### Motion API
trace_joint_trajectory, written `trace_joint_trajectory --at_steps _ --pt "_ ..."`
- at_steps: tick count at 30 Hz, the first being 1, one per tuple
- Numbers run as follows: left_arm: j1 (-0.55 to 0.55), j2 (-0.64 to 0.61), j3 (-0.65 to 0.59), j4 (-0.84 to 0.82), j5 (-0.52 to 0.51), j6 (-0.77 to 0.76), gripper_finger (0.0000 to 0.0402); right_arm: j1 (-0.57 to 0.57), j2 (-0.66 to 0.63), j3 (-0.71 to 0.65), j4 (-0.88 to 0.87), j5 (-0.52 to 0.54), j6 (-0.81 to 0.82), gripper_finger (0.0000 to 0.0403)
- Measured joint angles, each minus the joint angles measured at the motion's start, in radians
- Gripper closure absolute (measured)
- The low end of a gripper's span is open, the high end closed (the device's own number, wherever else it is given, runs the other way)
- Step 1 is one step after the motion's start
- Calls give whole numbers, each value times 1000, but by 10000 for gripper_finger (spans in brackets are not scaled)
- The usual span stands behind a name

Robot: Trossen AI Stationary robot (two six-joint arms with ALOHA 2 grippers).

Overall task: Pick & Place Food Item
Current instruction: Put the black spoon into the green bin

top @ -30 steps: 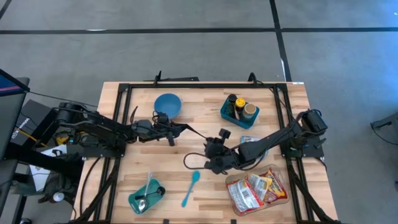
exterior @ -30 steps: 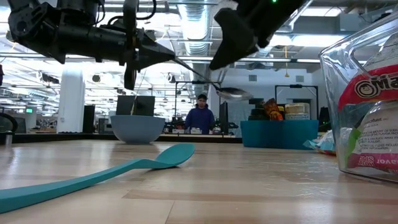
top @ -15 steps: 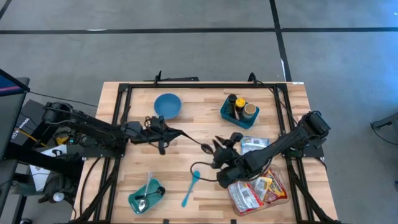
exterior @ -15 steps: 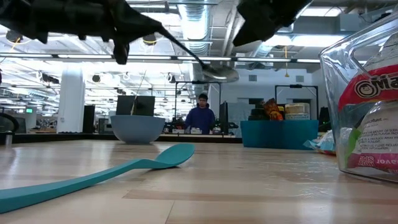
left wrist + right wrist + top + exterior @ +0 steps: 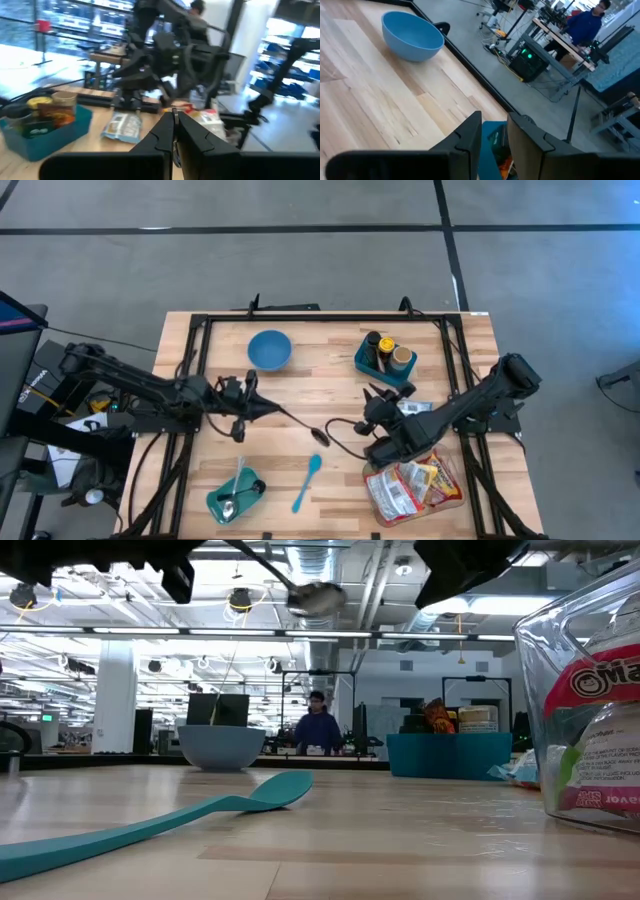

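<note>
Overhead, the left gripper [image 5: 248,409] hovered over the tabletop [image 5: 330,385] below the blue bowl [image 5: 269,349], its fingers clamped on the thin handle of a metal spoon [image 5: 318,436] whose bowl pointed toward the middle. Just below lay a teal spoon [image 5: 307,481] flat on the wood. Farther right, the right gripper [image 5: 373,402] hung with fingers a little apart, holding nothing, beside a snack packet [image 5: 415,408] and above the clear container of food packets [image 5: 412,486].
</note>
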Motion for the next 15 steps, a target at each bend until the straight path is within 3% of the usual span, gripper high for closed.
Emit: trace_joint_trajectory --at_steps 8,15 --pt "1 -71 103 -315 53 7 397 -30 8 -2 2 -5 0 316" --pt "-2 -70 203 -541 204 -52 396 -42 8 -2 7 -9 0 316"
